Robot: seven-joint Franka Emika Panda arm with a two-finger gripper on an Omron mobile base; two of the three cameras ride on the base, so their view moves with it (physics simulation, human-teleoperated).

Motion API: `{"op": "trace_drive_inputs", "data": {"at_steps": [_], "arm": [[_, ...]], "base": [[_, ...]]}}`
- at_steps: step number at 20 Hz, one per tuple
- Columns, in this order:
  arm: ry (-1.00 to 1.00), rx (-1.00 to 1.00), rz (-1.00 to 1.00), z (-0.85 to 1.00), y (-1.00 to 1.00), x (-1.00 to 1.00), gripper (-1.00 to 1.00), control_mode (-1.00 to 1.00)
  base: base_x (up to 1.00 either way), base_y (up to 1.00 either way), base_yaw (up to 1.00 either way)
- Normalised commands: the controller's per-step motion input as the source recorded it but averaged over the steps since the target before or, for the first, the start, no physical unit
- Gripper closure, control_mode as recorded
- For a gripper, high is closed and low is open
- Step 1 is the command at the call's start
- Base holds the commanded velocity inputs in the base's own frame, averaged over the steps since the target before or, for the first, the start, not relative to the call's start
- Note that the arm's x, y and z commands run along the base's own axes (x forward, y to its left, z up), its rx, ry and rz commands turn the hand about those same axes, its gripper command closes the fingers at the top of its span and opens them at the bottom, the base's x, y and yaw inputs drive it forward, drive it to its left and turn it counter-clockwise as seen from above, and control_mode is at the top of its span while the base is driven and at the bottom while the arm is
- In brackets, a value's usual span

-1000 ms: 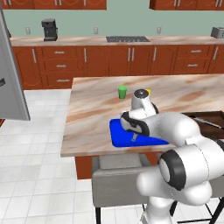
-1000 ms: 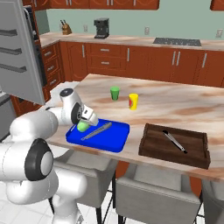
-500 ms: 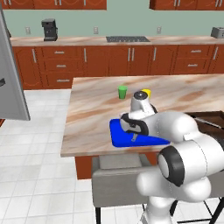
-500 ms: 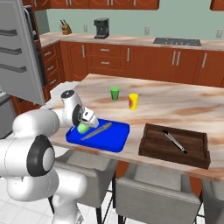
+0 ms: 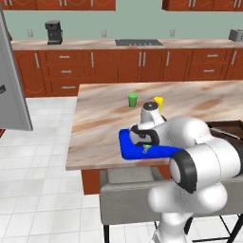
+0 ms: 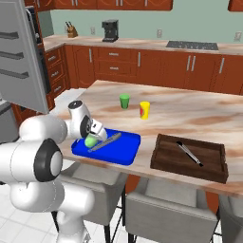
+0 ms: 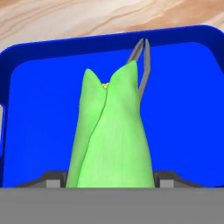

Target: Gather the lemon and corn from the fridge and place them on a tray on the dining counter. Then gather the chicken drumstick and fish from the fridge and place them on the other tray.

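Note:
A green-husked corn [image 7: 111,135] sits between my fingertips, its tip pointing into the blue tray [image 7: 183,109]. My gripper [image 7: 110,181] is shut on the corn just above the tray floor. From the right base view the gripper [image 6: 91,137] holds the corn [image 6: 90,141] low over the left end of the blue tray [image 6: 121,149] on the dining counter [image 6: 190,114]. In the left base view the corn [image 5: 146,148] peeks out under the hand over the tray [image 5: 127,144]. The fridge door [image 6: 23,61] stands open at the left. Lemon, chicken drumstick and fish are out of view.
Grey tongs [image 7: 142,65] lie in the blue tray beside the corn. A brown tray [image 6: 163,159] with a grey utensil [image 6: 190,154] sits to the right. A green cup [image 6: 124,101] and a yellow cup [image 6: 144,109] stand behind. Grey chairs [image 6: 156,204] line the counter's near edge.

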Motion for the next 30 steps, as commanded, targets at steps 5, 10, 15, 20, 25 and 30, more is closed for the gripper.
{"op": "trace_drive_inputs", "data": {"at_steps": [5,10,15,20,25,30], "arm": [[0.05,0.00,0.00,-0.22,0.07,0.04,1.00,-1.00],[0.06,0.00,0.00,-0.17,0.13,0.09,-1.00,-1.00],[0.01,0.00,0.00,0.00,0.01,0.00,-1.00,-1.00],[0.00,0.02,0.00,0.06,-0.02,-0.06,-1.00,-1.00],[-0.01,0.02,0.00,0.47,0.00,-0.16,-1.00,-1.00],[0.00,0.02,0.00,0.65,0.00,-0.17,-1.00,-1.00]], "base": [[0.00,0.00,0.00],[0.00,0.00,0.00],[0.00,0.00,0.00],[0.00,0.00,0.00],[0.00,0.00,0.00],[0.00,0.00,0.00]]}}
